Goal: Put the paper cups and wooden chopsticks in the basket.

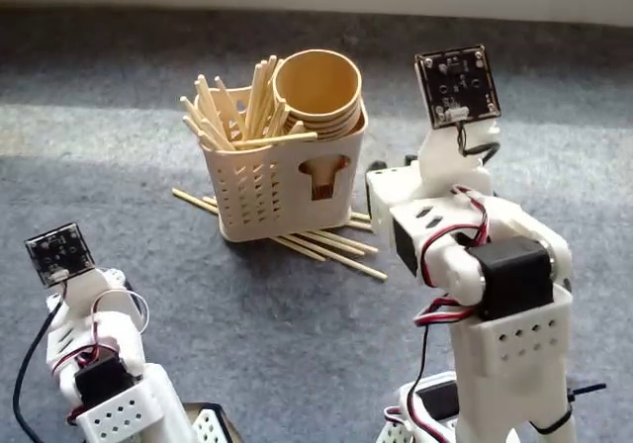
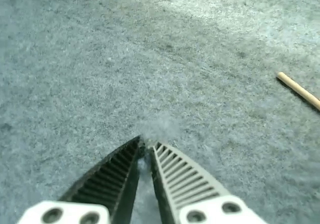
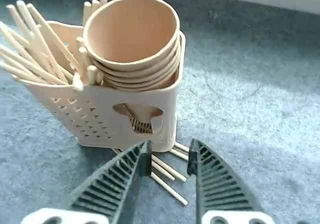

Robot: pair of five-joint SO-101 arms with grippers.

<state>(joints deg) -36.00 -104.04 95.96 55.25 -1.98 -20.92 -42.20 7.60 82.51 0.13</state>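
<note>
Toward carpet's [image 1: 119, 265] far edge: basket [image 1: 267, 191] holds cups [image 1: 316, 87], chopsticks [image 1: 232, 117] | loose chopsticks [image 1: 336, 250] at its base | left claw [image 2: 147, 149] closed, empty | right claw [image 3: 169, 156] narrow, empty

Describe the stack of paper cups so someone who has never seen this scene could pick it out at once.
Find the white slotted basket standing on the grey carpet. The stack of paper cups sits upright in one end of it, mouths up. Beside the thin wooden chopsticks bunched in the other end, it is the only wide, round, tan thing.

Stacked paper cups [image 1: 316, 89] and wooden chopsticks [image 1: 229, 117] in white basket [image 1: 259, 204]; loose chopsticks [image 1: 341, 253] at base.
</note>
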